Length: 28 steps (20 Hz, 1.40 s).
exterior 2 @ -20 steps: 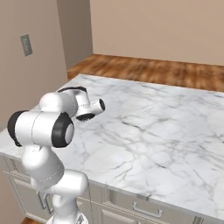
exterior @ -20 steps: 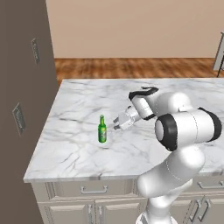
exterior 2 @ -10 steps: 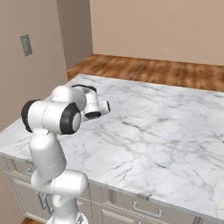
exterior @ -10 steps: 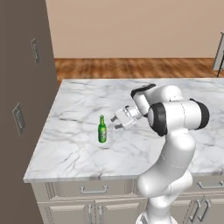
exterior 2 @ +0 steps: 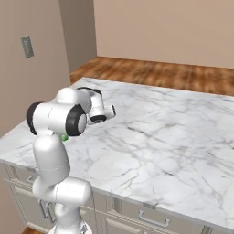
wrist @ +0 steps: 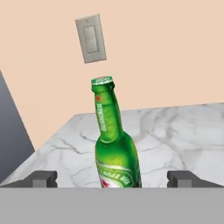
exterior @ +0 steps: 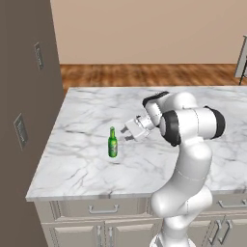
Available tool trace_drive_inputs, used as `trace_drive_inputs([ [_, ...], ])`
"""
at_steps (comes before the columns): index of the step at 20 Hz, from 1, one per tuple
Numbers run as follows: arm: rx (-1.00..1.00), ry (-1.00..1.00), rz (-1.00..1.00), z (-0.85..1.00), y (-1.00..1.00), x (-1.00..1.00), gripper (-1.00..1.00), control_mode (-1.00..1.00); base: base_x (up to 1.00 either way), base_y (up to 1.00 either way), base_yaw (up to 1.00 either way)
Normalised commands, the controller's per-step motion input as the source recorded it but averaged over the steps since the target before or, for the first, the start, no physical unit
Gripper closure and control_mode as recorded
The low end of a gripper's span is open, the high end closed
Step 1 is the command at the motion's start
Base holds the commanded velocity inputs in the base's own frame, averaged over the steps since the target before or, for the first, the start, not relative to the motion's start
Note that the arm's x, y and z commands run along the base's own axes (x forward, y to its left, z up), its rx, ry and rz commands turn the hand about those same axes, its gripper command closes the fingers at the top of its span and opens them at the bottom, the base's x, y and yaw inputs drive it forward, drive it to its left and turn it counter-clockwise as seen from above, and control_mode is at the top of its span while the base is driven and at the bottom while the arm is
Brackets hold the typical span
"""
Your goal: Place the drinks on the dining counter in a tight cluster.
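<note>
The slim green glass bottle (exterior: pixel 112 143) stands upright on the marble top of a cabinet with drawers (exterior: pixel 87 173), near its left end. My gripper (exterior: pixel 130 132) hovers just right of the bottle at about neck height, apart from it. In the hand view the bottle (wrist: pixel 114 144) stands close ahead, centred between the two fingertips (wrist: pixel 43 177), which are spread wide; the gripper (wrist: pixel 113 178) is open and holds nothing. A sliver of the bottle (exterior 2: pixel 65 137) peeks from behind my arm. The clear bottle, the yellow juice bottle and the dining counter are out of view.
A tall wall stands against the marble top's left end. A wall plate (wrist: pixel 90 38) hangs on the beige wall behind the bottle. Wooden floor (exterior: pixel 144 75) lies beyond the far edge. Bare marble (exterior 2: pixel 173 137) stretches to the right.
My arm's elbow has swung forward, away from the base. The gripper has stayed beside the bottle, still open. The bottle has not moved.
</note>
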Motion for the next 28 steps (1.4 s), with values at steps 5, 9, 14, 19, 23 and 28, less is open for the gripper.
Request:
trace_drive_inputs([
  [5, 0.00, 0.00, 0.00, -0.12, 0.02, 0.08, -1.00, -1.00, 0.00, 0.00, 0.00],
  [9, 0.00, 0.00, 0.00, -0.12, 0.12, 0.00, -1.00, -1.00, 0.00, 0.00, 0.00],
  [14, 0.00, 0.00, 0.00, -0.08, 0.17, 0.00, -1.00, -1.00, 0.00, 0.00, 0.00],
  [19, 0.00, 0.00, 0.00, -0.05, 0.16, 0.00, -1.00, -1.00, 0.00, 0.00, 0.00],
  [23, 0.00, 0.00, 0.00, -0.04, 0.17, 0.00, -1.00, -1.00, 0.00, 0.00, 0.00],
  [28, 0.00, 0.00, 0.00, -0.03, 0.17, 0.00, -1.00, -1.00, 0.00, 0.00, 0.00],
])
